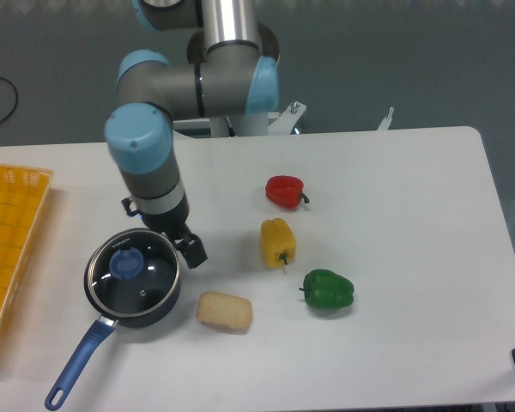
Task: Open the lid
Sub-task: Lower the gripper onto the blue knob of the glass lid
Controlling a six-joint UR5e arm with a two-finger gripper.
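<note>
The lid (pixel 140 279) is round clear glass with a metal rim and a blue knob (pixel 125 264). It sits flat on a dark saucepan (pixel 164 306) with a long blue handle (pixel 75 362), at the front left of the table. My gripper (pixel 191 250) hangs just right of the pan's upper right rim, well above the table surface. Its dark fingers hold nothing, and their angle hides how far apart they stand. The knob lies left of the gripper in the picture, untouched.
A yellow basket (pixel 9 249) lies at the left edge. A beige sponge (pixel 224 311) rests right of the pan. A yellow pepper (pixel 277 243), a red pepper (pixel 285 191) and a green pepper (pixel 328 291) lie mid-table.
</note>
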